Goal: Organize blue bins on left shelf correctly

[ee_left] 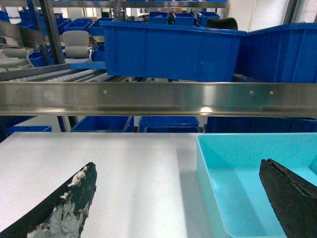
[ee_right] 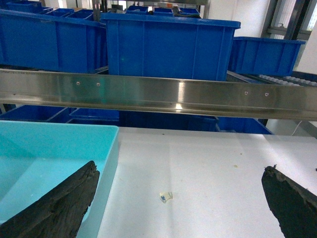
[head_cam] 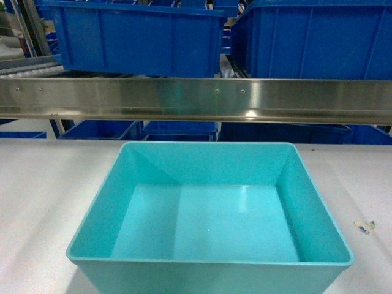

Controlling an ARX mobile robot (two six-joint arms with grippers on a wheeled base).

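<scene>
A light turquoise bin (head_cam: 107,202), empty, stands on the white table (head_cam: 37,202) just in front of the left shelf's steel front rail (head_cam: 196,98). Neither gripper shows in the head view. My left gripper (ee_left: 177,166) is open and is held back from the bin, with neither finger (ee_left: 292,193) over it. My right gripper (ee_right: 181,168) is open too, held back from the bin. Its left finger (ee_right: 64,203) is short of the bin. Neither gripper holds anything.
Two royal-blue bins (head_cam: 141,37) (head_cam: 312,37) sit on the shelf tier above the rail, and more stand below and behind it. White roller tracks (ee_left: 54,74) run at the left. A small paper scrap (ee_right: 166,197) lies on the table right of the turquoise bin.
</scene>
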